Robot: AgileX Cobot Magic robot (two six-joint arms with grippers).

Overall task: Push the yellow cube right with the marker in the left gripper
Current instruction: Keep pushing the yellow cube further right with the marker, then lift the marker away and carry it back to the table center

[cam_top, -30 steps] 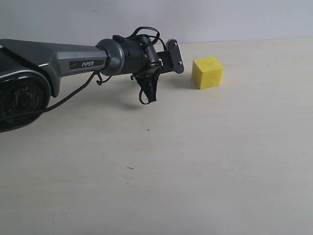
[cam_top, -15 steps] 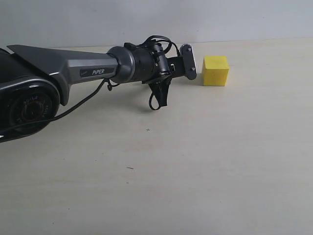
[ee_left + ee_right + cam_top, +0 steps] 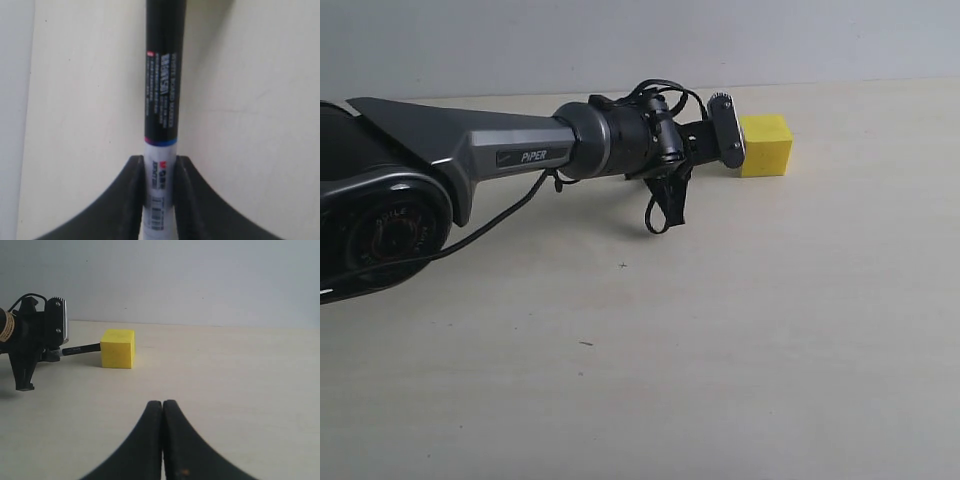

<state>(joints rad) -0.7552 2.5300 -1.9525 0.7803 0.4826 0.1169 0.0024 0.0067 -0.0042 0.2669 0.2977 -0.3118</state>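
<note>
- The right pincer (image 3: 162, 407) sits nearest in its own wrist view, well above the counter (image 3: 740, 350). Its two black fingers are pressed together with nothing between them.
- In the exterior view the front of the pale beige counter lies bare, and the dark grey arm (image 3: 470, 150) marked "PiPER" reaches in from 9 o'clock toward 1 o'clock.
- Black cables (image 3: 665, 205) loop down from the arm's wrist and hang just above the counter.
- The left pincer (image 3: 159, 167) is closed to a narrow gap around the marker (image 3: 162, 75). One finger presses each side of the white labelled barrel, and the long black part runs straight out beyond the fingertips.
- The marker lies low and roughly level with the counter. In the right wrist view its black end (image 3: 80, 349) reaches the near side face of the yellow cube (image 3: 118, 348) and seems to touch it.
- The yellow cube (image 3: 766, 145) rests flat on the counter at 3 o'clock of the left pincer's head, which overlaps the cube's edge in the exterior view. From the middle of that view the cube lies at about 1 o'clock, near the counter's far edge.
- A plain grey-white wall (image 3: 620, 40) rises behind the counter at 12 o'clock.
</note>
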